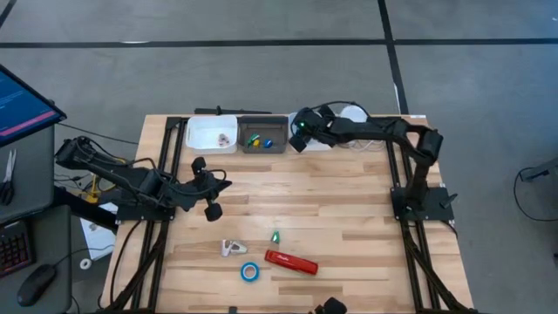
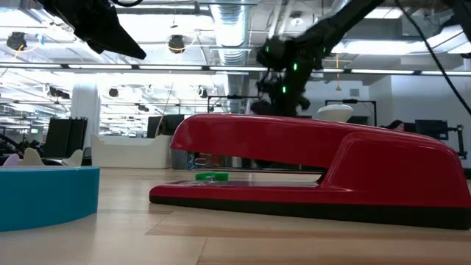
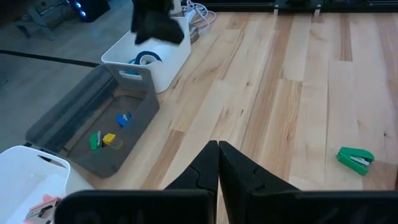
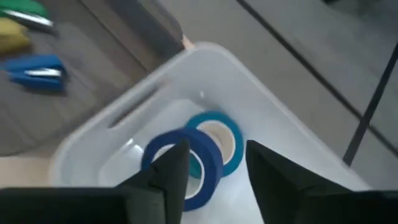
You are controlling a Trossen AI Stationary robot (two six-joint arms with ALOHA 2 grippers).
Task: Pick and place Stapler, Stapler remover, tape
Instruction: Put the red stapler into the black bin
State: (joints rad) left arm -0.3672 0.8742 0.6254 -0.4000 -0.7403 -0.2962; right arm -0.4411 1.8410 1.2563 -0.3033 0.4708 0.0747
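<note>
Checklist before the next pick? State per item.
1. Right gripper free: ok, jaws open and empty above the white bin.
2. Tape delivered: ok in part, two binned tape rolls lie in that bin; one loose tape roll is on the table.
3. Left gripper ready to grasp: not ok, jaws shut, holding nothing, over bare wood.
4. Stapler reachable: ok, lying flat on the table, nothing on it.
5. Stapler clear of the loose tape roll: ok, they lie close together with a small gap between.
6. Staple remover clear: ok, alone on the wood.
</note>
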